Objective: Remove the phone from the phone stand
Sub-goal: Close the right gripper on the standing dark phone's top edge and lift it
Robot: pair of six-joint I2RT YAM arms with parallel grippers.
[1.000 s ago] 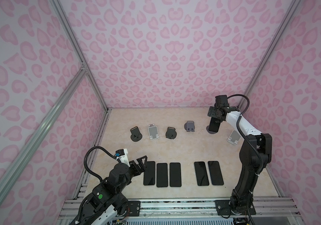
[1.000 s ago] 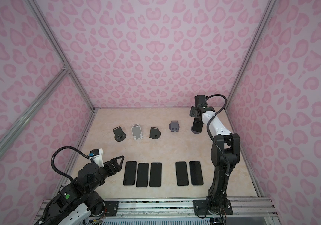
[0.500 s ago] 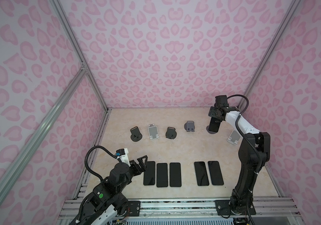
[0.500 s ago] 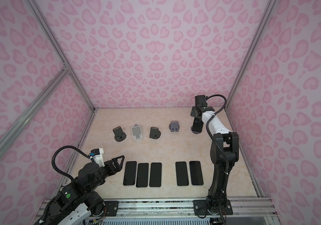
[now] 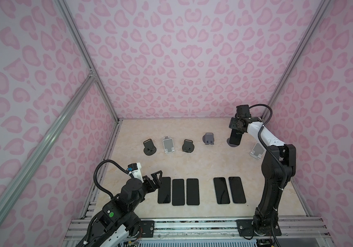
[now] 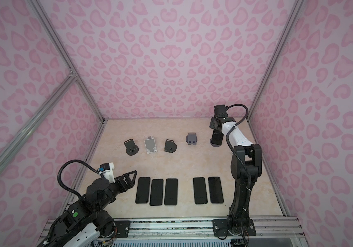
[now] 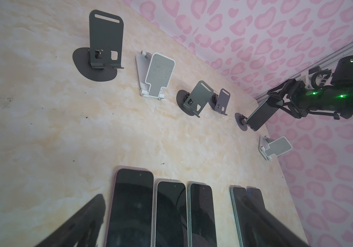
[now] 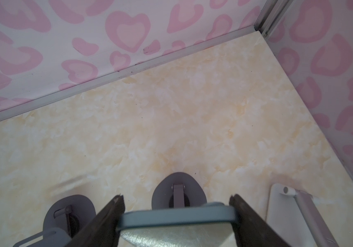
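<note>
A dark phone (image 5: 235, 138) leans upright on a round-based grey phone stand (image 5: 232, 145) at the back right of the table, seen in both top views. My right gripper (image 5: 236, 129) comes down over the phone's upper end. In the right wrist view its two dark fingers (image 8: 107, 216) press against both side edges of the blue-rimmed phone (image 8: 175, 216), with the phone stand (image 8: 178, 192) behind it. My left gripper (image 5: 158, 175) hovers open and empty at the front left, next to the flat phones.
Several phones (image 5: 193, 191) lie flat in a row near the front edge. Empty stands line the back: two black (image 5: 149, 147), one white (image 5: 168, 145), one grey (image 5: 208, 139), and another white stand (image 5: 257, 150) under the right arm. The back wall is close.
The right gripper's fingers have narrowed onto the phone's sides. The left arm has hardly moved.
</note>
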